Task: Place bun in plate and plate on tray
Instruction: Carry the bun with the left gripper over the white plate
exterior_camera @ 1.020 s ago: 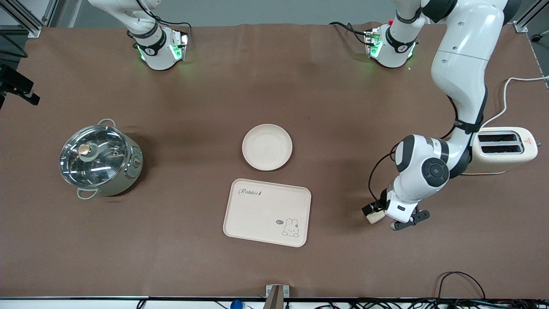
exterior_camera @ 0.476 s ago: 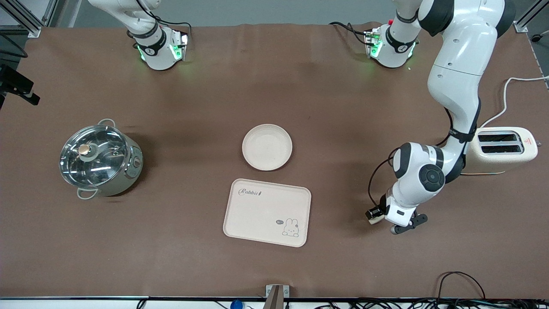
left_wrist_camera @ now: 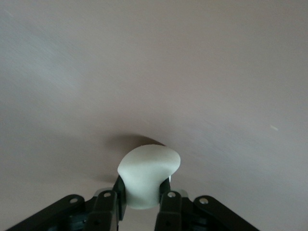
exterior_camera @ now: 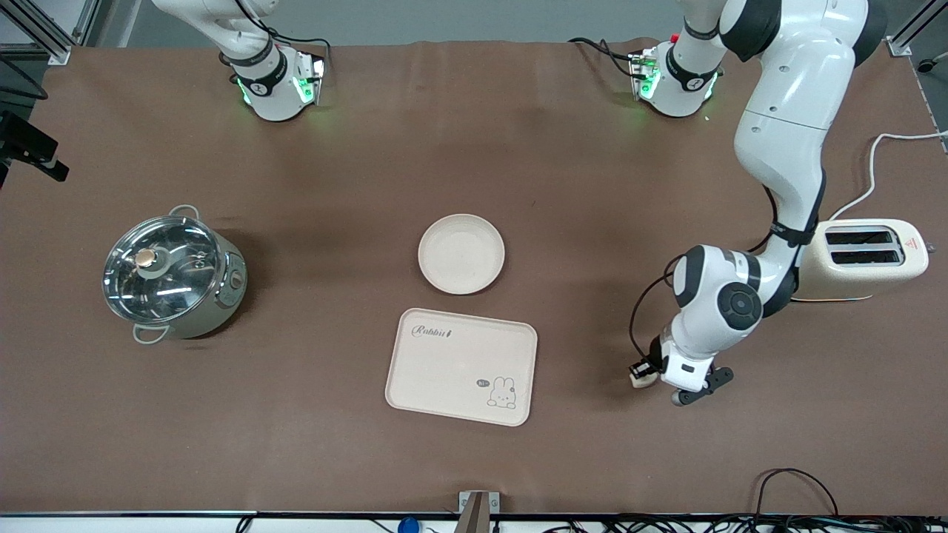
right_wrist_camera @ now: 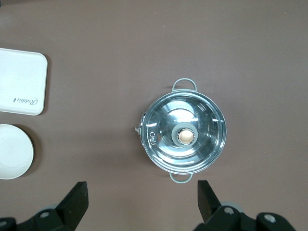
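A brown cloth covers the bench (exterior_camera: 518,148), with both arm bases at its upper edge in the front view. The round plate (exterior_camera: 461,254) sits bare near the middle, and the tray (exterior_camera: 461,366) with the rabbit drawing lies just beside it, nearer the front camera, the two not touching. A steel pot (exterior_camera: 172,277) with a glass lid stands toward the right arm's end, and a cream toaster (exterior_camera: 866,258) stands toward the left arm's end.

The left claw (exterior_camera: 643,372) is low over bare cloth toward the left arm's end, well apart from the tray. It is clamped on the bun (left_wrist_camera: 148,175), which bulges out between the two black fingers (left_wrist_camera: 109,208); a shadow lies on the cloth under it.

The right claw (right_wrist_camera: 143,204) waits high above the pot, its fingers spread wide with nothing between them; the plate and a corner of the tray show at the edge of its wrist view.
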